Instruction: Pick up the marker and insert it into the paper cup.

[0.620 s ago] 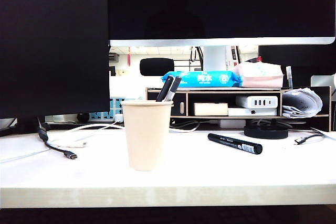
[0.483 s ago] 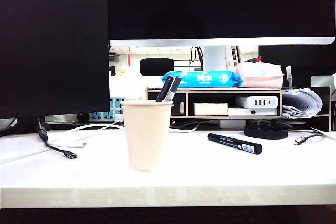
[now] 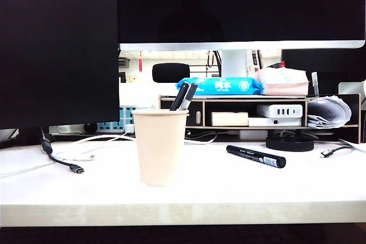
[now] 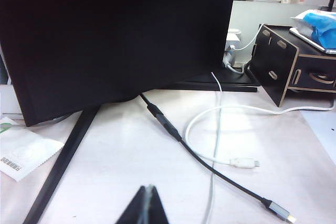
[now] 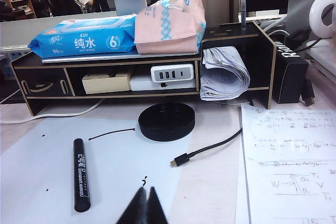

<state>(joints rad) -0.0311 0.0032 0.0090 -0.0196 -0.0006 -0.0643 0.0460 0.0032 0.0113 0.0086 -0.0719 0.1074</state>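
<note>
The thick black marker (image 3: 255, 156) with a white label lies flat on the white table, right of the cream paper cup (image 3: 160, 147). The cup stands upright mid-table with two slim dark pens (image 3: 184, 96) leaning in it. Neither arm shows in the exterior view. In the right wrist view the marker (image 5: 80, 173) lies on white paper off to one side of my right gripper (image 5: 145, 191), which is shut and empty. My left gripper (image 4: 148, 188) is shut on nothing, hovering over bare table near cables; the cup and marker are out of that view.
A black wooden desk shelf (image 3: 260, 112) holding a blue wipes pack (image 3: 220, 86), tissues and a charger stands behind. A round black disc (image 5: 166, 121), a USB cable (image 5: 205, 149) and written sheets (image 5: 289, 150) lie near the right gripper. Monitors (image 3: 57, 44) loom at back; cables (image 4: 210, 156) cross the left side.
</note>
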